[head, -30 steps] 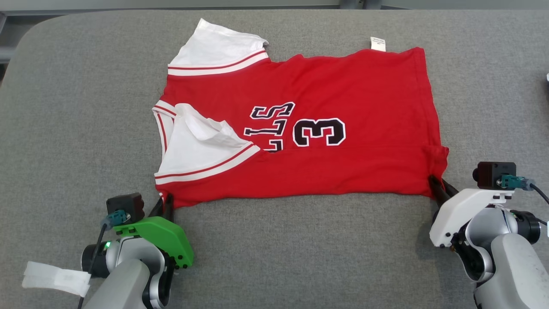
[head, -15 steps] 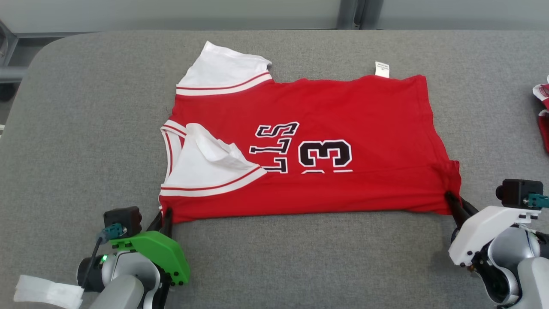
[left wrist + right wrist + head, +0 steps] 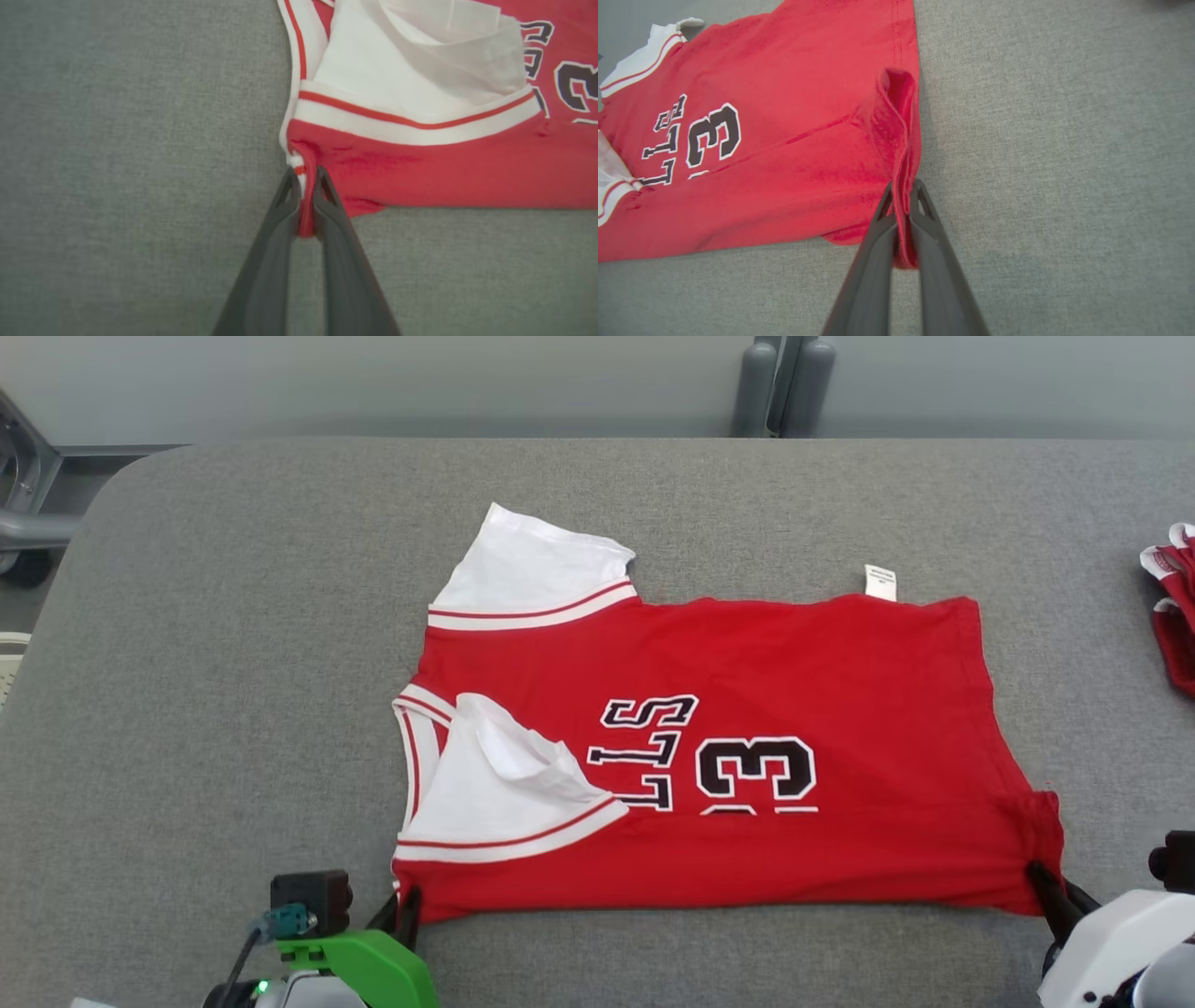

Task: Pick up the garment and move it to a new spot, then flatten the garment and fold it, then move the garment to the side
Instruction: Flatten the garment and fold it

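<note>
From the head view, a red basketball jersey (image 3: 747, 672) with white sleeves lies flat on the grey padded table (image 3: 233, 663), a little right of the middle, neck to the robot's left and hem to its right, the "3" and the lettering turned sideways. The left gripper (image 3: 403, 907) meets its near left corner and the right gripper (image 3: 1047, 889) its near right corner, but how they grip is hard to read from there. The left wrist view settles it for that side: the two dark fingers are pressed together on a pinch of red cloth with a bit of white-and-red trim. In the right wrist view the fingers are likewise clamped on the hem corner, which rises in a bunched, upright fold. The head view also takes in a white care label (image 3: 879, 582) poking past the jersey's far edge, a red-and-white cloth (image 3: 1174, 621) at the table's right edge, and a grey post (image 3: 782, 387) behind. Wide bare table lies to the left, as far as the rounded far corner; a bare band runs along the far side, a narrower one along the near side, and a gap separates the hem from the other cloth.
</note>
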Controlling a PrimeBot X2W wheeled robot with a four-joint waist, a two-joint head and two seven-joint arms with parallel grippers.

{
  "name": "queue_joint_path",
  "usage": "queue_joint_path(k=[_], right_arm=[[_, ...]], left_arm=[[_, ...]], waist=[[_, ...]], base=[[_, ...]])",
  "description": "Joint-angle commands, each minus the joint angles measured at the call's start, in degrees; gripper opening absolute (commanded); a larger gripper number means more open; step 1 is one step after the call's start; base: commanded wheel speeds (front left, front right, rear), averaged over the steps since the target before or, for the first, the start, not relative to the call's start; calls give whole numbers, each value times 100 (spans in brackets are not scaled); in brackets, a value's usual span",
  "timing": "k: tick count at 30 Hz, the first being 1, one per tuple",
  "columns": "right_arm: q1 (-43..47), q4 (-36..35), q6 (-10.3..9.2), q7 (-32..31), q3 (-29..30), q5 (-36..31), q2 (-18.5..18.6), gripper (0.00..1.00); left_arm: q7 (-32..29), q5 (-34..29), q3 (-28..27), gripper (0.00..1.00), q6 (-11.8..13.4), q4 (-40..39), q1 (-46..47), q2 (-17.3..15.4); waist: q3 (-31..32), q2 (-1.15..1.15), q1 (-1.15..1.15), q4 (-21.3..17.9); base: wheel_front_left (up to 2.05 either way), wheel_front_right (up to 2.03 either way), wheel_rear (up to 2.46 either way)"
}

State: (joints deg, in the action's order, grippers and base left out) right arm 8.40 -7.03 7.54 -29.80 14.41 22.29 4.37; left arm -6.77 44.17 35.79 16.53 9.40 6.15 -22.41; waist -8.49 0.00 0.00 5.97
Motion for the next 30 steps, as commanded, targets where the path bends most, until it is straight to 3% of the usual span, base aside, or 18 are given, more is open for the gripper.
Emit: queue_joint_path(k=[1,16,17,18,19,20,26,30], right_arm=[[128,-77,-11,-55,60,23,-9,0],[404,62,-11,-347,110,-66,-109,0],[381,100,-11,-313,103,-75,-109,34],[357,158,-11,-291,92,-78,-109,55],[345,207,-11,-275,75,-82,-111,100],[320,256,-11,-240,80,-102,-110,100],[237,471,-8,-53,-4,-221,-92,100],[133,493,-8,391,-63,-282,-68,100]], left_arm=[[-67,11,38,0,50,-58,-143,-83],[-408,186,90,0,307,-463,-712,-320],[-420,186,86,0,309,-466,-716,-344],[-433,145,111,0,295,-462,-702,-382],[-433,131,131,58,260,-469,-684,-388],[-410,125,127,100,239,-460,-662,-397],[-68,-4,19,100,221,-331,-479,-360],[598,-136,-206,100,280,-239,-376,-259]], waist=[[-10,0,0,-8],[-40,0,0,-34],[-43,0,0,-33],[-43,0,0,-34],[-42,0,0,-33],[-43,0,0,-32],[-6,0,0,-23],[84,0,0,-19]], base=[[0,0,0],[0,0,0],[0,0,0],[0,0,0],[0,0,0],[0,0,0],[0,0,0],[0,0,0]])
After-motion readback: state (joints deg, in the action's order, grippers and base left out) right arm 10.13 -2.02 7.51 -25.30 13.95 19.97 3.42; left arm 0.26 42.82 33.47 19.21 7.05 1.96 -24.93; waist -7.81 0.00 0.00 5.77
